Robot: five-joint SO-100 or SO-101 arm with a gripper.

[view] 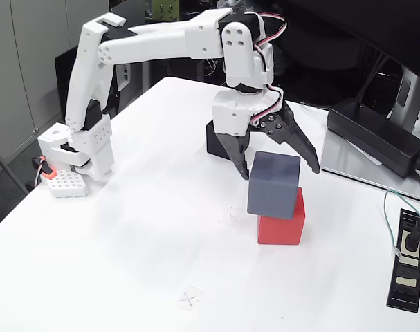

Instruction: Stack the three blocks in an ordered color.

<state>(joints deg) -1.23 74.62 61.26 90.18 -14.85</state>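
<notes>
White bench carries the grey block skewed on the red block; the fingers spread wide and empty above it, so fetching the black block behind looks next.

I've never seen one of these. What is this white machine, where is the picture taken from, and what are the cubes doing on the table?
It is a small white robot arm bolted at the table edge, seen by a fixed camera looking down from the front. Its gripper, a two-fingered claw, hangs open above the blocks and holds nothing. A grey block sits, slightly askew, on a red block. A black block lies behind the gripper, partly hidden. To the right lie a power brick and a power strip.
</notes>
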